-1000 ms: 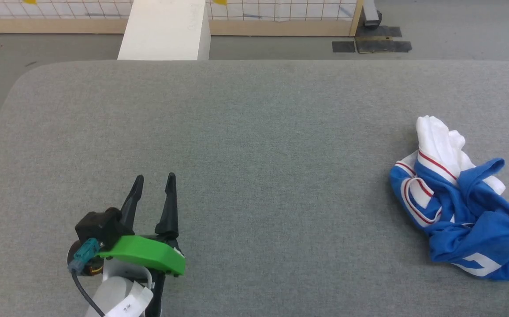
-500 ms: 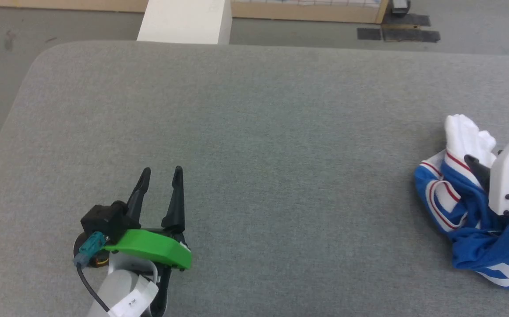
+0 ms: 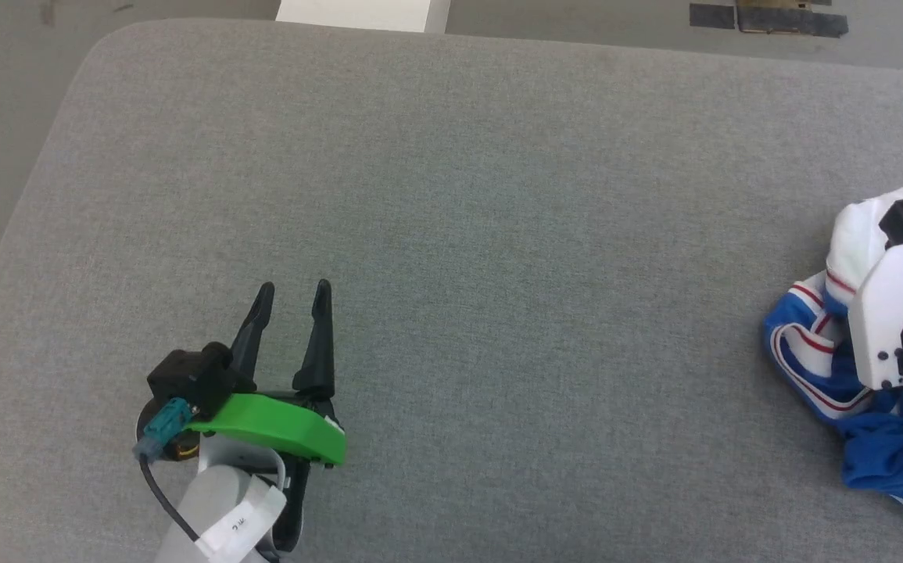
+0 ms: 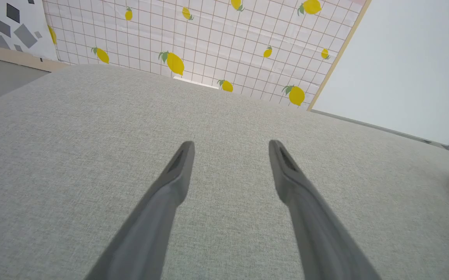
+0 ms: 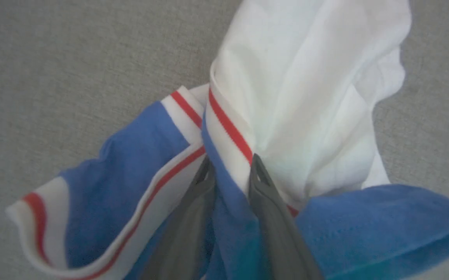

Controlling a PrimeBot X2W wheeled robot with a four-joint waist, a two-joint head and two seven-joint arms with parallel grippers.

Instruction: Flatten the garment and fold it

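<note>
Surface: grey padded table point(image 3: 451, 195), mostly bare. View had panned over last second: camera move, not things. Lower left: left gripper point(image 3: 294, 285) idle, fingers spread, unchanged. Far right edge: garment point(image 3: 803, 352) was same crumpled heap. Change: right gripper point(image 5: 231, 160) had come down on it, gone from wide to pinching striped-trim fold beside white sleeve point(image 5: 306, 77). Judged: first grab made, flattening not begun.
</note>
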